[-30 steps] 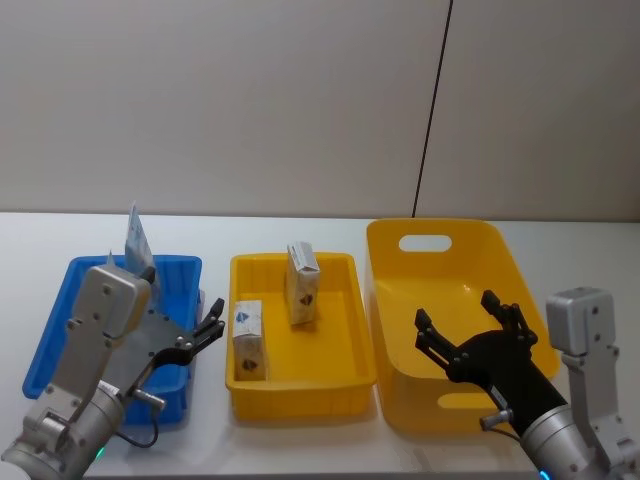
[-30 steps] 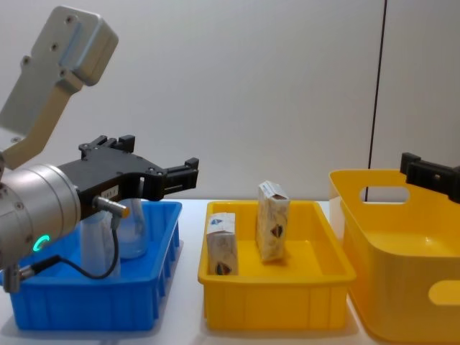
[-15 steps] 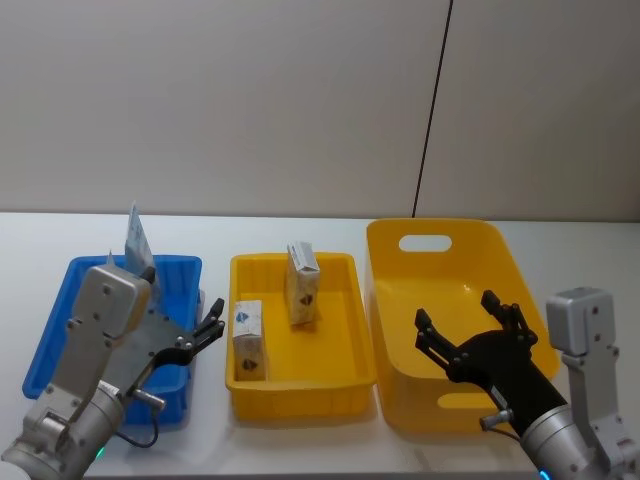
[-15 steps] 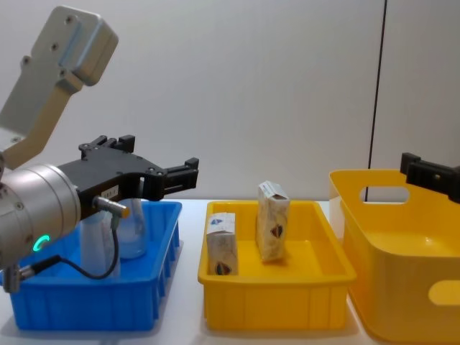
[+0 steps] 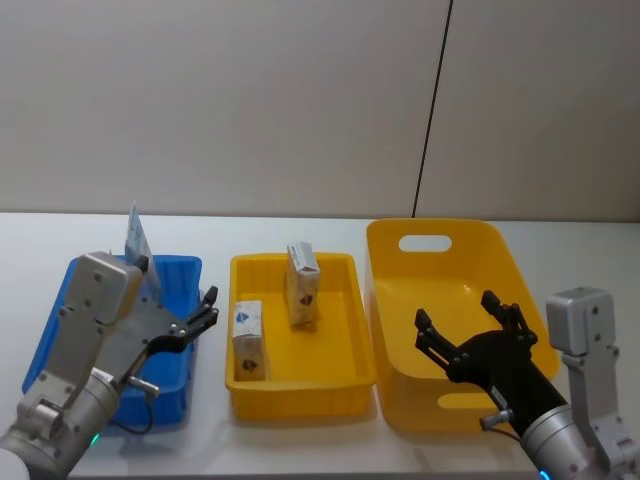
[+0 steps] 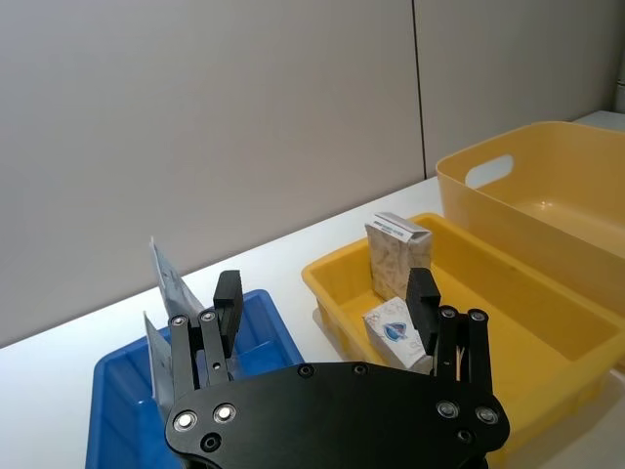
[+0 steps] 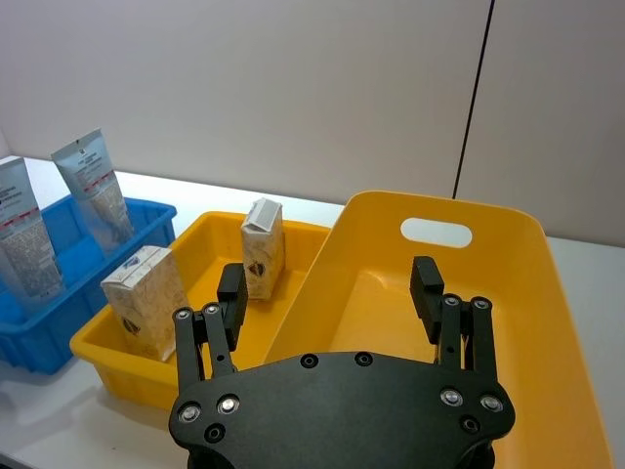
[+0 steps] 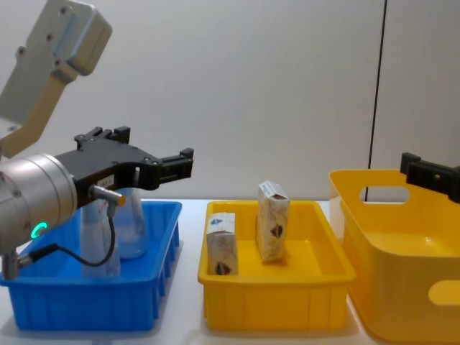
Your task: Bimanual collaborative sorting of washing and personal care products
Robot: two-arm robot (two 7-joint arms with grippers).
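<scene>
Small cream carton with a dark emblem, the nearer of two, stands upright at the near end of a shallow yellow plastic tray. It is just right of the left gripper and not touching it. That gripper hovers over the right rim of a blue plastic bin, its fingers spread with nothing between them. At about the same depth the right gripper hangs over the inside of a tall yellow plastic basket with a handle slot, well to the right of the carton. Its fingers are likewise apart and empty.

Beyond the left gripper and a little to its right, the second cream carton stands upright towards the tray's far end, apart from the first. Beyond that gripper and to its left, inside the blue bin, a translucent pale-blue squeeze tube stands with its crimped end up. Next to it is a pale upright container with a red band. Tray, bin and basket sit side by side on a white worktop before a grey wall.
</scene>
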